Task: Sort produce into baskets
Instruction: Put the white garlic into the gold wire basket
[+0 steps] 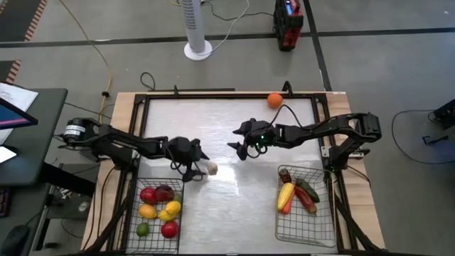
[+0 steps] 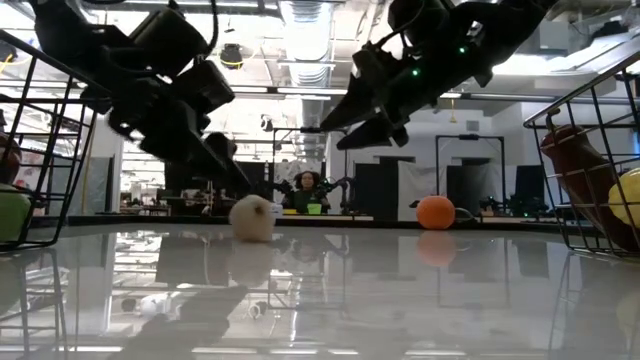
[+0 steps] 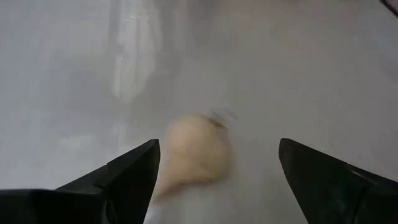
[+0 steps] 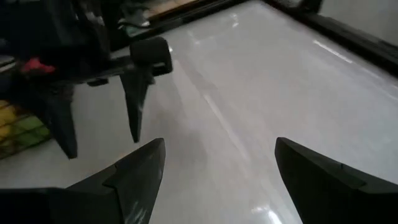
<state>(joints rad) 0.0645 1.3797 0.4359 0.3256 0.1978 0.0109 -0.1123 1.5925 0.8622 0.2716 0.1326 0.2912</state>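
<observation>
A pale garlic bulb (image 1: 210,168) lies on its side on the white table (image 1: 234,192). My left gripper (image 1: 198,171) is open just left of it. In the left wrist view the garlic (image 3: 196,155) sits low between the two spread fingers, nearer one of them, with no touch showing. My right gripper (image 1: 240,149) hovers open above the table's middle with nothing in it. An orange (image 1: 274,99) rests at the far edge. The left basket (image 1: 135,235) holds red apples, lemons and a lime. The right basket (image 1: 320,231) holds corn, peppers and a cucumber.
A dark frame (image 1: 213,94) rims the table. The baskets stand at the near left and near right corners, with bare table between them. In the low view the basket walls (image 2: 40,150) (image 2: 590,130) rise at both sides. A person sits far behind in the room.
</observation>
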